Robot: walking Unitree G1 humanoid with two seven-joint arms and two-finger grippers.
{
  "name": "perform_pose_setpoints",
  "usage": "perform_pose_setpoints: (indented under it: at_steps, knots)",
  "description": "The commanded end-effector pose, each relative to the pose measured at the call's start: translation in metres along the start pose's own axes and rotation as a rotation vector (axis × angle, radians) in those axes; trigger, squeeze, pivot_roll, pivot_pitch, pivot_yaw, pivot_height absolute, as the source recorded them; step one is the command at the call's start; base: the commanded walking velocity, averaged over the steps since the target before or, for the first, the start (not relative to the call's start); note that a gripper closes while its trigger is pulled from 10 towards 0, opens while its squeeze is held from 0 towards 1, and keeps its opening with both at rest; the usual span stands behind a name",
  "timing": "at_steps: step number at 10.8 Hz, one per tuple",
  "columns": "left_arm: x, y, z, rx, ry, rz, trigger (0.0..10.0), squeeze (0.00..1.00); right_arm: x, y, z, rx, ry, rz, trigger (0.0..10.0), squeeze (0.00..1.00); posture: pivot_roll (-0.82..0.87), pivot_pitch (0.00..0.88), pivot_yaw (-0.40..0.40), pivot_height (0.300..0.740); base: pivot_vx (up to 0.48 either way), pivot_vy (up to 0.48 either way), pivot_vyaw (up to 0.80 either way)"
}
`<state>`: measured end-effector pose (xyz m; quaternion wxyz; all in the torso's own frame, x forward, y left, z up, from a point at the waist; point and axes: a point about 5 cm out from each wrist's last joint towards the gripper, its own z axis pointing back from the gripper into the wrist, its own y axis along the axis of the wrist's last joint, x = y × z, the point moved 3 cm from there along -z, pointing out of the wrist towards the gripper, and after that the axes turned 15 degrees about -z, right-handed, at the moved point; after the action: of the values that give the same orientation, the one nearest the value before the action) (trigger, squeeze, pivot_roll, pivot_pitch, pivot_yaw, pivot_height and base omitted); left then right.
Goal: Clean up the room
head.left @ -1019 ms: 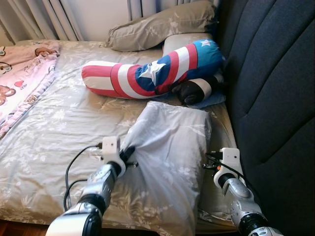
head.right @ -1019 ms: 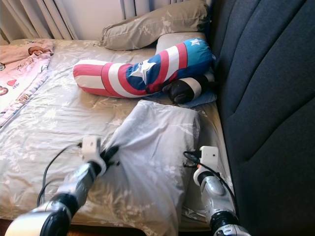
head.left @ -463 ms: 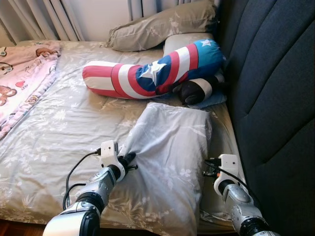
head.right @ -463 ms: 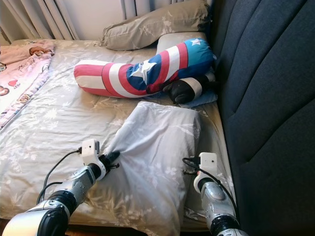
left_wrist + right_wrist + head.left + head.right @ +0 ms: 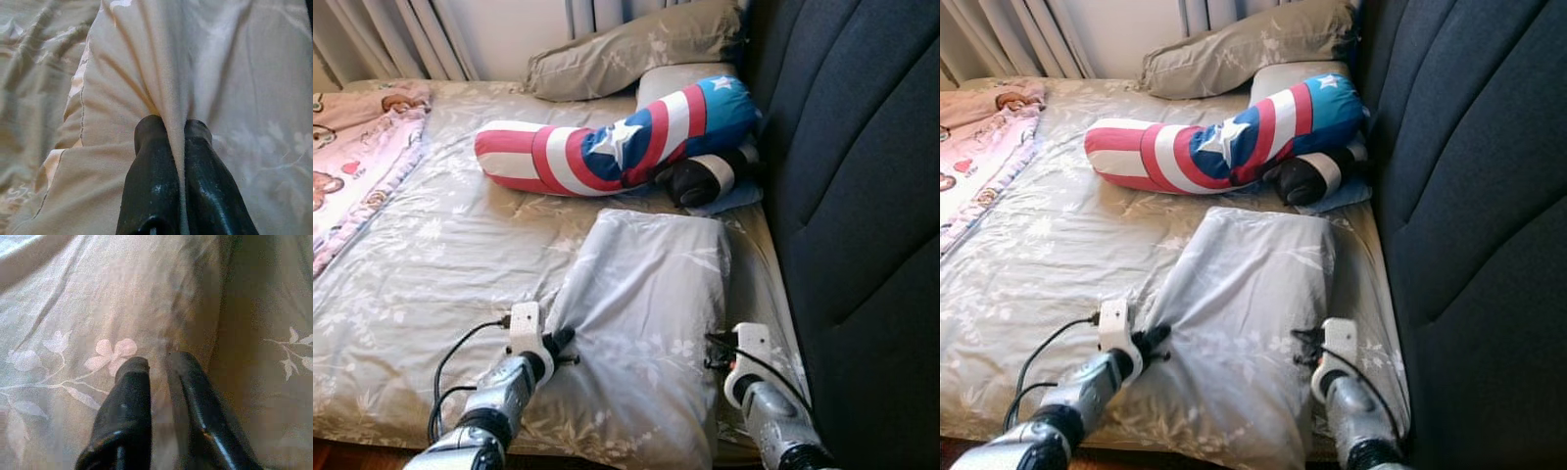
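Note:
A grey floral pillow (image 5: 646,313) lies flat on the bed's grey sheet (image 5: 431,264), near the front edge and beside the headboard. My left gripper (image 5: 566,343) is at the pillow's left edge. In the left wrist view its fingers (image 5: 151,147) are shut on a pinched fold of the pillowcase (image 5: 171,73). My right gripper (image 5: 713,351) is at the pillow's right edge, low by the mattress. The right wrist view is blurred, and there the fingertips (image 5: 134,367) close on a ridge of the floral fabric (image 5: 107,350).
A red, white and blue star bolster (image 5: 607,147) lies across the bed behind the pillow, with a black-and-white plush (image 5: 700,181) at its right end. A tan pillow (image 5: 636,49) sits at the back, a pink bear blanket (image 5: 352,157) at the left. The dark padded headboard (image 5: 862,196) walls the right side.
The pillow, already on the mattress a second ago, lies there much the same now. Both grippers have sunk lower and nearer to me along its edges.

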<state>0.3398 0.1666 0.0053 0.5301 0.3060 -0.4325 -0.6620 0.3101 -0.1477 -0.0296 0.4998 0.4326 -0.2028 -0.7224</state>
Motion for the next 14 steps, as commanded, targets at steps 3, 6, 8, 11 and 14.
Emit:
perform_pose_setpoints:
  at_steps: [3, 6, 8, 11, 14]
  knots:
    - [0.003, -0.017, 0.006, -0.036, -0.035, -0.016, 10.0, 0.00, 0.005, -0.012, 0.002, -0.027, -0.040, -0.020, 10.0, 1.00, 0.00, 0.207, 0.056, 0.740, 0.000, 0.000, 0.00]
    - [-0.002, -0.010, 0.007, -0.008, -0.035, -0.031, 10.0, 0.00, 0.012, -0.015, 0.003, -0.013, -0.102, -0.016, 10.0, 1.00, 0.03, 0.227, 0.080, 0.740, 0.000, 0.000, 0.00]
    - [-0.005, -0.002, 0.008, 0.030, -0.038, -0.039, 10.0, 0.00, 0.015, -0.023, 0.005, -0.029, -0.118, -0.016, 10.0, 1.00, 0.04, 0.247, 0.093, 0.740, 0.000, 0.000, 0.00]
    - [-0.006, 0.001, 0.012, 0.047, -0.057, -0.054, 10.0, 0.00, 0.018, -0.036, 0.008, -0.061, -0.140, -0.027, 10.0, 1.00, 0.07, 0.269, 0.110, 0.740, 0.000, 0.000, 0.00]
    - [-0.008, 0.011, 0.020, 0.083, -0.073, -0.073, 10.0, 0.00, 0.010, -0.050, 0.010, -0.105, -0.096, -0.067, 10.0, 0.00, 0.11, 0.294, 0.137, 0.740, 0.000, 0.000, 0.00]
